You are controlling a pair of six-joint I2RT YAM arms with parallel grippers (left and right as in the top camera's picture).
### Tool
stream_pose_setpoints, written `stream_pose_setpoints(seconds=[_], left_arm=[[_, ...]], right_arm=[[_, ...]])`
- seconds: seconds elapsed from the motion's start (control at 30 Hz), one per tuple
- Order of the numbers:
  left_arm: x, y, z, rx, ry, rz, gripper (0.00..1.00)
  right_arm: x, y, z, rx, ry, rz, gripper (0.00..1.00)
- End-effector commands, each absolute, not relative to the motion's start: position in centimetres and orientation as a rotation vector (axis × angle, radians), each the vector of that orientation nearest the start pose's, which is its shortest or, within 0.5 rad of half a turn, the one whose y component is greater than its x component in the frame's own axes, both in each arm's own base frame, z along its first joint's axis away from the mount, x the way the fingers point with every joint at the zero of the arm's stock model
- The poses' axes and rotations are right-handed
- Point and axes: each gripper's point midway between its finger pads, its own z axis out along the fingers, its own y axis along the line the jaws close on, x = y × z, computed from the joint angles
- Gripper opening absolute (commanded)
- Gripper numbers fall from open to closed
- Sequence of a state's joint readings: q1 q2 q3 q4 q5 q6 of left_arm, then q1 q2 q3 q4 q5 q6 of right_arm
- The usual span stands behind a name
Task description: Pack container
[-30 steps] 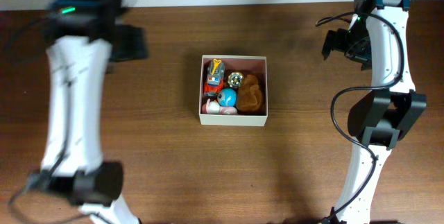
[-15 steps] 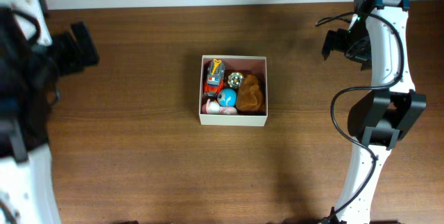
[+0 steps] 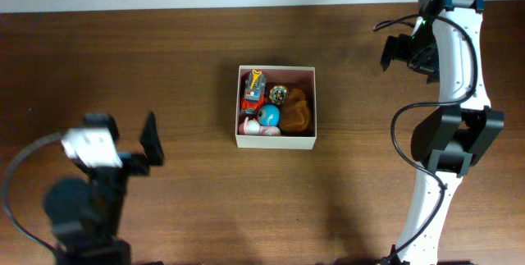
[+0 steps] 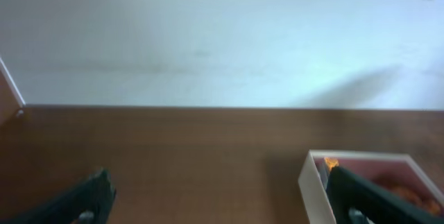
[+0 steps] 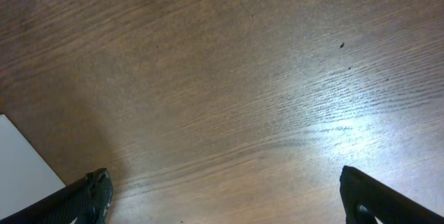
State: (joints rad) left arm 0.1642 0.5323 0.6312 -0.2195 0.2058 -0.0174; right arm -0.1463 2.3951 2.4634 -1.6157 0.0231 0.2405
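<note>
The container sits mid-table, a square cream-walled box with a pinkish-brown inside. It holds several small toys: a red and orange vehicle, a blue ball, a brown plush and a pink toy. My left gripper is open and empty at the front left, well left of the box; its wrist view shows the box's far left corner by the right finger. My right gripper is open and empty at the back right, over bare wood.
The wooden table ends at a white wall along the back. The right arm's white links and cable stand along the right side. The left arm's base is at the front left.
My left arm has swung from the back left of the table down to the front left. The right arm and the box have not moved.
</note>
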Motion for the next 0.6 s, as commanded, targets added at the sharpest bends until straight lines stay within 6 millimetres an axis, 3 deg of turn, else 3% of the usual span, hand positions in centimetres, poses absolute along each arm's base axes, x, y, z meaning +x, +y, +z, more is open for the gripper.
stream_pose_setpoints(seconds=[0.0,0.23,0.43,0.57], left_arm=[[26.4,-0.4,25.9,0.071,1.668,-0.113,1.0],[25.2,-2.4,21.0,0.171,1.529,-0.166,1.0],[24.9,-3.1,17.9,0.181,1.559,-0.19,1.0],[24.7,-2.3,15.9,0.126,1.642,-0.158,0.99]], right_arm=[[45.4,-7.2,12.1,0.616,3.06,-0.053,0.99],[45.4,-7.2,12.2,0.616,3.06,-0.053,0.99],[45.4,-7.2,12.1,0.616,3.06,-0.053,0.99],[45.4,-7.2,12.2,0.616,3.06,-0.053,0.99]])
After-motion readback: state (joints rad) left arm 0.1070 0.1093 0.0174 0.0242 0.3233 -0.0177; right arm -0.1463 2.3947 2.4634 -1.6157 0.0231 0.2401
